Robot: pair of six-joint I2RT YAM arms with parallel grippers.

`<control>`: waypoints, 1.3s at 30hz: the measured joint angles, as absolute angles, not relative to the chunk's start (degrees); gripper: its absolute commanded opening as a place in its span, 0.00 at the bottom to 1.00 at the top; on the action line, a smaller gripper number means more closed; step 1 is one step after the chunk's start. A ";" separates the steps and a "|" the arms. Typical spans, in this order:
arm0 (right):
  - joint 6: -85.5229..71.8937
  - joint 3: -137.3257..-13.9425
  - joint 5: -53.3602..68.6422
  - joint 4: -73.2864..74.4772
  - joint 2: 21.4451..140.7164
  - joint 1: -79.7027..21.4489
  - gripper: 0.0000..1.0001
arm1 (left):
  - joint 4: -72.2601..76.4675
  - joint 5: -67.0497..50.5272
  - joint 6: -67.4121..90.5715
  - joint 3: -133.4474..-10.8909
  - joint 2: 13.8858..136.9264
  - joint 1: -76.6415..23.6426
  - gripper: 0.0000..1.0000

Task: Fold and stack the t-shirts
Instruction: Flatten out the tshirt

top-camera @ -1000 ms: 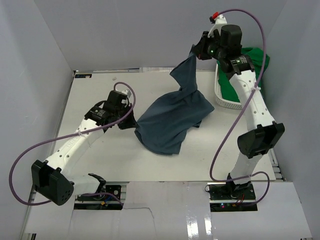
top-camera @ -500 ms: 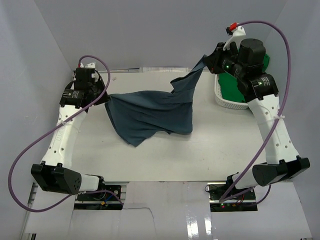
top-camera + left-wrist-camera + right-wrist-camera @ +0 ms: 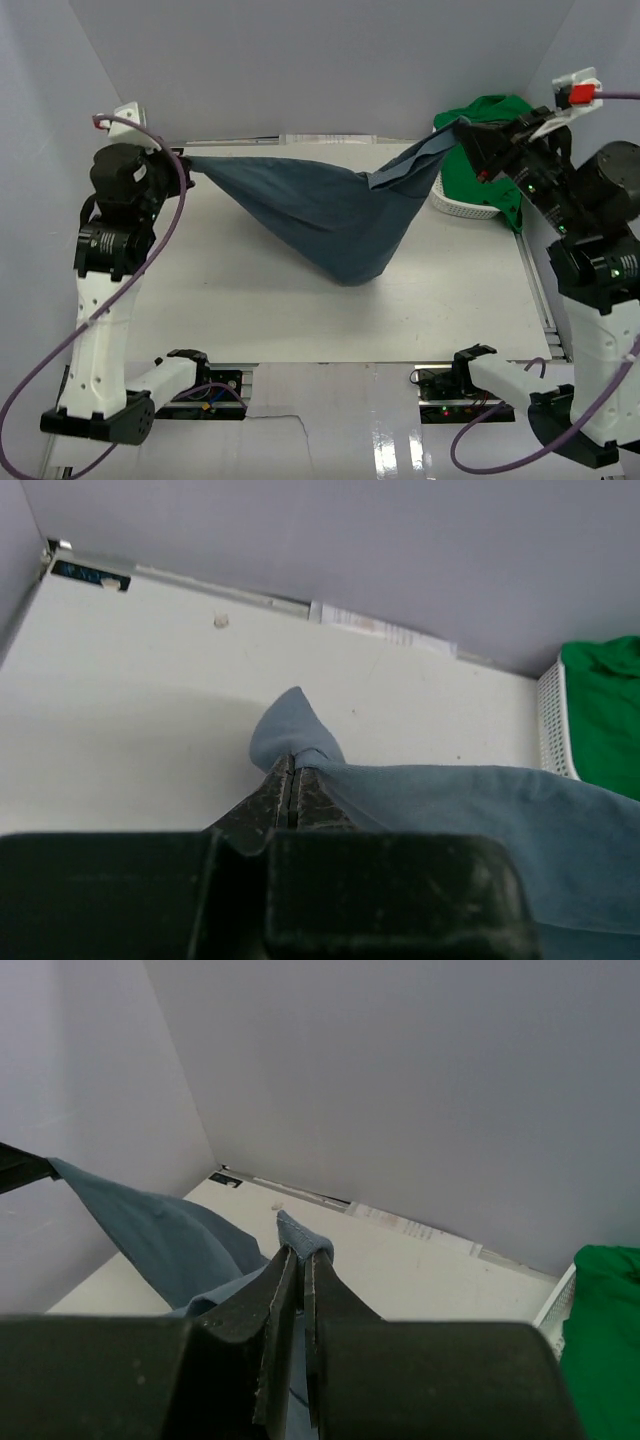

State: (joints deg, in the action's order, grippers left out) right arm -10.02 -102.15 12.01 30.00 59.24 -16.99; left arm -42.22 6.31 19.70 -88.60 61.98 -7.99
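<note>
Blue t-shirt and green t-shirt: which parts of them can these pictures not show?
- Blue t-shirt: neck and sleeves lost in hanging folds, top view; mostly out of frame in both wrist views.
- Green t-shirt: partly behind the right arm, top view; cut by the frame edge in both wrist views.

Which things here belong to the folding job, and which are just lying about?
Job in hand:
- slate-blue t-shirt, stretched in the air between the left hand and the right hand
- green t-shirt, heaped in the basket

Lying about:
- white lattice basket
</note>
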 measured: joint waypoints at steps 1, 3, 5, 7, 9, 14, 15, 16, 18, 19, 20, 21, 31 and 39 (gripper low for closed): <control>-10.02 -102.08 12.34 29.98 57.95 -16.99 0.08 | -41.65 6.57 19.53 -87.72 59.64 -7.99 0.00; -10.04 -101.62 13.28 29.89 55.33 -16.99 0.08 | -40.27 6.70 19.33 -86.56 55.29 -7.99 0.00; -10.02 -100.95 14.02 29.80 53.10 -16.99 0.08 | -38.57 6.74 19.07 -85.69 51.57 -7.99 0.00; -9.98 -98.83 14.37 28.86 49.08 -16.99 0.08 | -37.21 6.81 18.92 -84.77 48.95 -7.99 0.00; -9.89 -96.42 14.35 28.58 45.28 -16.99 0.08 | -36.25 6.83 18.90 -83.20 46.33 -7.99 0.00; -9.04 -94.04 14.24 28.01 37.32 -16.99 0.08 | -35.14 6.44 19.16 -78.26 40.58 -7.99 0.00; -8.78 -93.58 14.13 27.59 35.90 -16.99 0.08 | -35.14 6.26 19.18 -77.87 39.88 -7.99 0.00; -8.58 -93.19 14.02 27.09 34.41 -16.99 0.08 | -35.09 6.04 19.27 -77.49 39.20 -7.99 0.00; -8.36 -93.12 13.80 26.39 32.16 -16.99 0.08 | -34.46 5.96 19.40 -76.73 37.82 -7.99 0.00; -8.32 -93.27 13.65 25.91 31.35 -16.99 0.08 | -34.04 6.02 19.53 -76.27 37.08 -7.99 0.00; -8.16 -93.80 13.58 25.69 31.03 -16.99 0.08 | -33.89 6.15 19.53 -76.01 36.34 -7.99 0.00; -7.97 -95.07 13.56 25.54 31.11 -16.99 0.08 | -33.80 6.26 19.53 -76.09 35.92 -7.99 0.00; -7.07 -102.56 13.89 20.43 35.27 -16.97 0.08 | -32.97 8.32 18.52 -87.02 36.60 -8.05 0.00; -7.33 -105.82 15.35 17.37 36.58 -16.95 0.08 | -31.66 8.62 16.08 -98.06 39.20 -9.58 0.00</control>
